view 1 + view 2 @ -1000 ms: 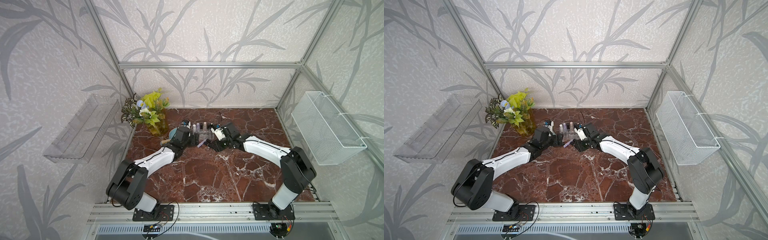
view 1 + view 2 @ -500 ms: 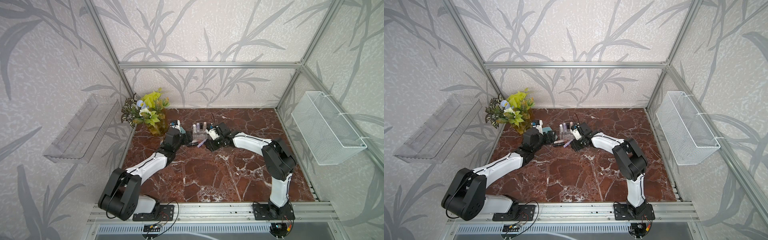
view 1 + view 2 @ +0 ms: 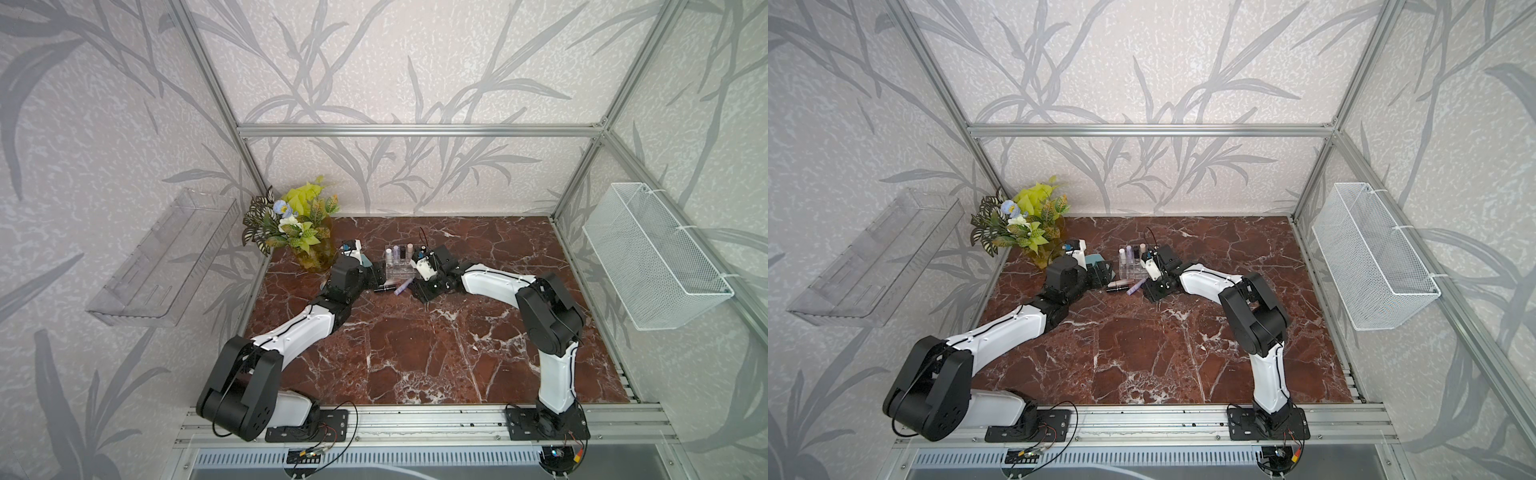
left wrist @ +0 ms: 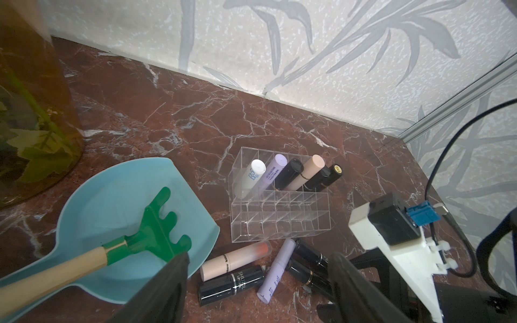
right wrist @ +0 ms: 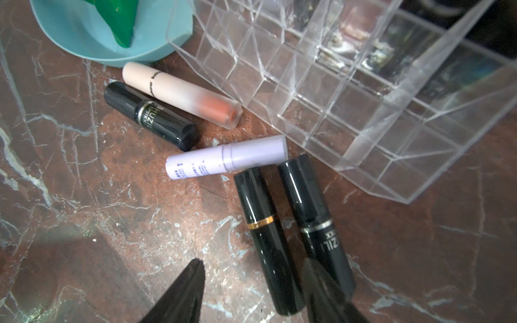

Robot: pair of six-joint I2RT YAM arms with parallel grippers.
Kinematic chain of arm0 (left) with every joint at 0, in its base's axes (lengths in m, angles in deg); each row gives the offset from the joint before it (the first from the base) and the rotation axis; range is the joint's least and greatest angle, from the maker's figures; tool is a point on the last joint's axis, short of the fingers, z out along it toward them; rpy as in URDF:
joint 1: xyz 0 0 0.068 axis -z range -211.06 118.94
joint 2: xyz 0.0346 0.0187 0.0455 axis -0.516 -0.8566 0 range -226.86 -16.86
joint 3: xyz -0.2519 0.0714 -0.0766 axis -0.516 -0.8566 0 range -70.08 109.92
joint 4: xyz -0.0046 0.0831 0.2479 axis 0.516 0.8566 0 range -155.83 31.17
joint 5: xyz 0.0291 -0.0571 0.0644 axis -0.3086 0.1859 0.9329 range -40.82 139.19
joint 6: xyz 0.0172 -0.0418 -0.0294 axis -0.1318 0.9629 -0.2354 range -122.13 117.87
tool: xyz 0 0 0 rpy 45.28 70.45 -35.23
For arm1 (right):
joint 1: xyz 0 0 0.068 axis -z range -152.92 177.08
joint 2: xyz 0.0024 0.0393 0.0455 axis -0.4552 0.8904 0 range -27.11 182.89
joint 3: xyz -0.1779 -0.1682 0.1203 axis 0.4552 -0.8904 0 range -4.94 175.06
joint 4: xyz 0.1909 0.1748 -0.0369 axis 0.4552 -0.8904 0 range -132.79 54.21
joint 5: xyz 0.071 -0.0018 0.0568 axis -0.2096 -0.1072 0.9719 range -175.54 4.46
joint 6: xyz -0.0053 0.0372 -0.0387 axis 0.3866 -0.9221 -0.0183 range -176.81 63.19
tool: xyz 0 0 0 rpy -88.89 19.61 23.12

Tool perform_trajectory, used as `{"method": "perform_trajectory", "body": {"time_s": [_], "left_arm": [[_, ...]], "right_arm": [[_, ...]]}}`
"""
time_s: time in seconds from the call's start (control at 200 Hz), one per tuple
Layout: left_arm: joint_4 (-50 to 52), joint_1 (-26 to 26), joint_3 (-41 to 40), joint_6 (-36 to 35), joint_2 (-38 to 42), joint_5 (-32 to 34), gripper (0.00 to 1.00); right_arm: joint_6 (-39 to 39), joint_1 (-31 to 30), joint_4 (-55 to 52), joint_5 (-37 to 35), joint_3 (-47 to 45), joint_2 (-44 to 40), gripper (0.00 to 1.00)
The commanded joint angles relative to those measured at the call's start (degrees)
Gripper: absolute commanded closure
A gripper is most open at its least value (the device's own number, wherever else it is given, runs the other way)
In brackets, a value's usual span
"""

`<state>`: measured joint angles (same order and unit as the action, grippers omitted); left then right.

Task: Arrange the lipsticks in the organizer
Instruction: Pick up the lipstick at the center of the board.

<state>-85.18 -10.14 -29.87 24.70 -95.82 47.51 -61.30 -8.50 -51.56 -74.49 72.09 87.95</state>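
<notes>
My left gripper [image 4: 258, 256] and right gripper [image 5: 251, 261] both stand apart, clamping nothing, at five loose lipsticks [image 5: 226, 156]: one pink, one lilac, three black. Beyond, near the frame's centre in both top views, the clear organizer [image 3: 399, 270] holds six standing in its far row.

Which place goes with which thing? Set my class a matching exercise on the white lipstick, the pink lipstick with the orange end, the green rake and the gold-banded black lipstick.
Things
A. white lipstick
B. pink lipstick with the orange end
C. green rake
D. gold-banded black lipstick

Places
1. head resting in the blue scoop
2. standing in the organizer, back row
3. lying on the marble under the open right gripper
4. lying on the marble between scoop and organizer

Pairs: A-2, B-4, C-1, D-3
</notes>
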Motion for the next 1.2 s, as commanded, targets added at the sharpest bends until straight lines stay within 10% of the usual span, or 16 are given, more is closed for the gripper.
{"method": "perform_trajectory", "body": {"time_s": [0.0, 1.199], "left_arm": [[-1.25, -0.27, -0.42, 0.16, -0.12, -0.76, 0.20], [-0.90, -0.53, -0.60, 0.09, 0.35, -0.80, 0.20]], "right_arm": [[0.63, -0.29, -1.29, 0.33, 1.57, 1.28, 0.40], [2.81, -4.74, -13.84, -7.82, 10.98, 8.57, 0.66]]}}
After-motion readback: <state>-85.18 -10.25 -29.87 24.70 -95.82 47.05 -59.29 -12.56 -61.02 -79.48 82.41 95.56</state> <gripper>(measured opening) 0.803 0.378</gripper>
